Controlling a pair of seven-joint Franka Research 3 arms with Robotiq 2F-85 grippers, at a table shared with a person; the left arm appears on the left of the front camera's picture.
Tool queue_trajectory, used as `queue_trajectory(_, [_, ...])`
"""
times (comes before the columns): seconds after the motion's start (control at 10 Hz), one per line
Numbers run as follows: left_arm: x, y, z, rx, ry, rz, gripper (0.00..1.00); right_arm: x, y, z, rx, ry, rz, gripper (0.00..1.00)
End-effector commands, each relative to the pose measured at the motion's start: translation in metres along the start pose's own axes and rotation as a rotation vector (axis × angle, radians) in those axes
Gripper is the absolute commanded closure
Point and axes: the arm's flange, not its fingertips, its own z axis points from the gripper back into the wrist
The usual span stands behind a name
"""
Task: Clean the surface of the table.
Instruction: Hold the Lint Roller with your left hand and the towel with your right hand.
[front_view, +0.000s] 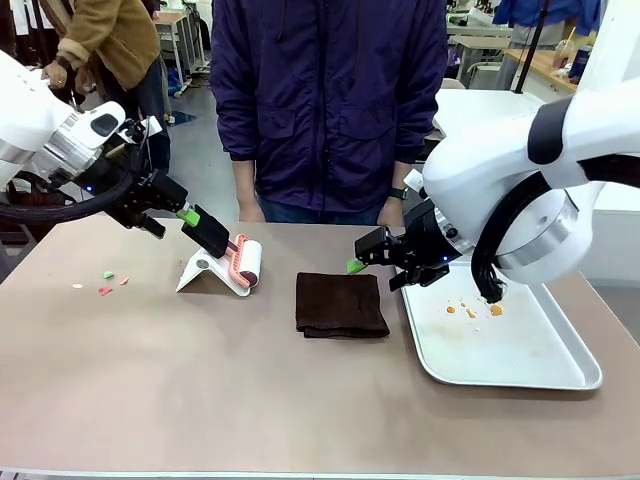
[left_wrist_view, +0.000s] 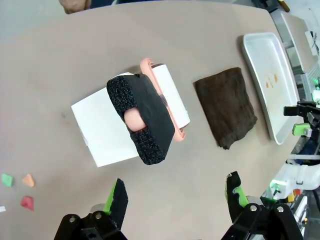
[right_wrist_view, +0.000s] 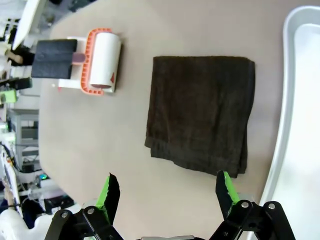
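Pick-up stage: the left gripper (left_wrist_view: 176, 184), fingers spread, hung over the lint roller (left_wrist_view: 147, 117) on the tan table (front_view: 200, 390). The right gripper (right_wrist_view: 166, 181), equally open, faced the brown cloth (right_wrist_view: 200, 115). Closing on the handle looked next.

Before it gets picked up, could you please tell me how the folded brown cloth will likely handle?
The folded brown cloth looks soft and floppy: its stacked edges lie uneven, so lifted by one corner it would probably drape and unfold. It seems light. Pushed across the matte table, it would likely bunch rather than slide.
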Motion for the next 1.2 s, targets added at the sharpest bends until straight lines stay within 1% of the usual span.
queue_trajectory(0.0, [-0.003, 0.002, 0.001, 0.009, -0.002, -0.024, 0.0, 0.001, 0.0, 0.001, 0.0, -0.003, -0.002, 0.0])
queue_trajectory(0.1, [0.0, 0.0, 0.0, 0.0, 0.0, 0.0, 0.0, 0.01, 0.003, -0.011, -0.074, 0.01, 0.035, 0.0])
queue_trajectory(0.2, [0.006, 0.005, -0.003, 0.014, 0.032, 0.07, 0.0, 0.013, 0.012, -0.024, -0.115, -0.017, 0.077, 0.0])
queue_trajectory(0.3, [0.009, 0.007, -0.006, 0.02, 0.053, 0.115, 0.0, 0.016, 0.015, -0.033, -0.123, -0.029, 0.091, 0.0])
queue_trajectory(0.4, [0.016, 0.008, -0.011, 0.013, 0.053, 0.142, 0.0, 0.02, 0.016, -0.044, -0.159, -0.034, 0.096, 0.0])
queue_trajectory(0.5, [0.023, 0.01, -0.019, 0.005, 0.066, 0.175, 0.0, 0.024, 0.017, -0.053, -0.184, -0.02, 0.112, 0.0])
queue_trajectory(0.7, [0.036, 0.016, -0.034, -0.006, 0.043, 0.246, 0.0, 0.029, 0.021, -0.069, -0.256, 0.03, 0.094, 0.0])
queue_trajectory(0.8, [0.041, 0.02, -0.039, -0.016, 0.038, 0.267, 0.0, 0.032, 0.023, -0.077, -0.283, 0.042, 0.067, 0.0])
queue_trajectory(0.9, [0.046, 0.022, -0.044, -0.007, 0.038, 0.286, 0.0, 0.036, 0.025, -0.086, -0.337, 0.046, 0.053, 0.0])
queue_trajectory(1.1, [0.048, 0.021, -0.05, 0.008, 0.067, 0.3, 0.0, 0.045, 0.024, -0.097, -0.417, 0.065, -0.008, 0.0])
